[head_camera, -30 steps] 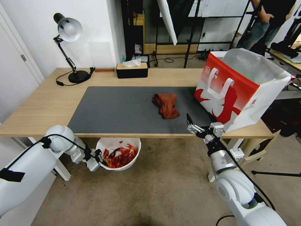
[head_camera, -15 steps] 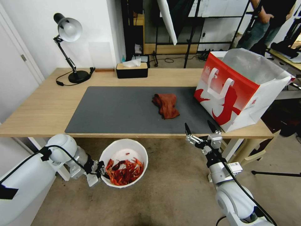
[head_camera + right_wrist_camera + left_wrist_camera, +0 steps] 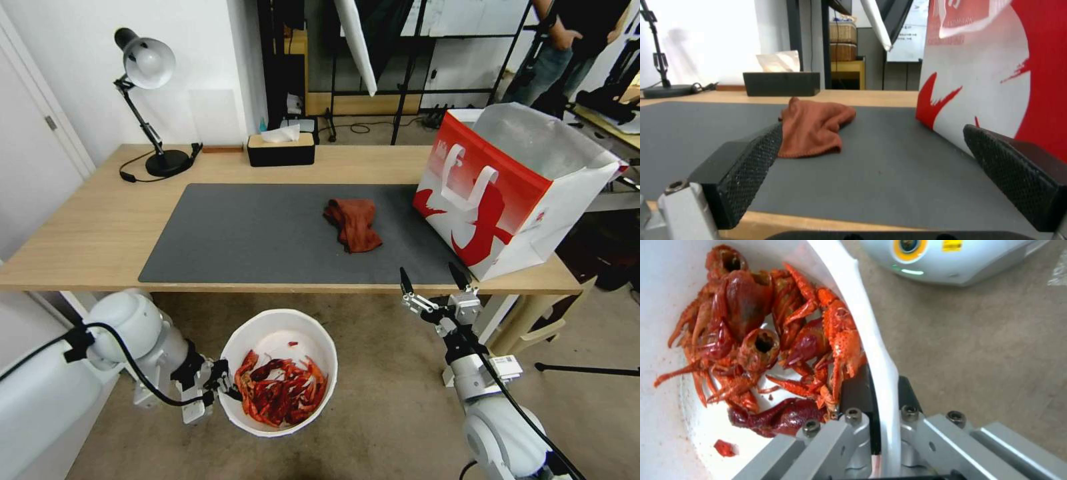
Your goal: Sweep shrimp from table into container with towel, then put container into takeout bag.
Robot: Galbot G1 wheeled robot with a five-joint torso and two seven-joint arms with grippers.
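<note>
In the head view, the container is held by its rim in the left gripper, off the near edge of the table and above the floor; the shrimp are heaped inside it. The towel is left crumpled on the mat, beside the takeout bag. The right gripper is seen spread apart just off the table's front edge.

In the left wrist view, the rim is pinched between the fingers, one apparently touching the shrimp.

In the right wrist view, nothing is held between the parted fingers; the towel is seen beyond them.
</note>
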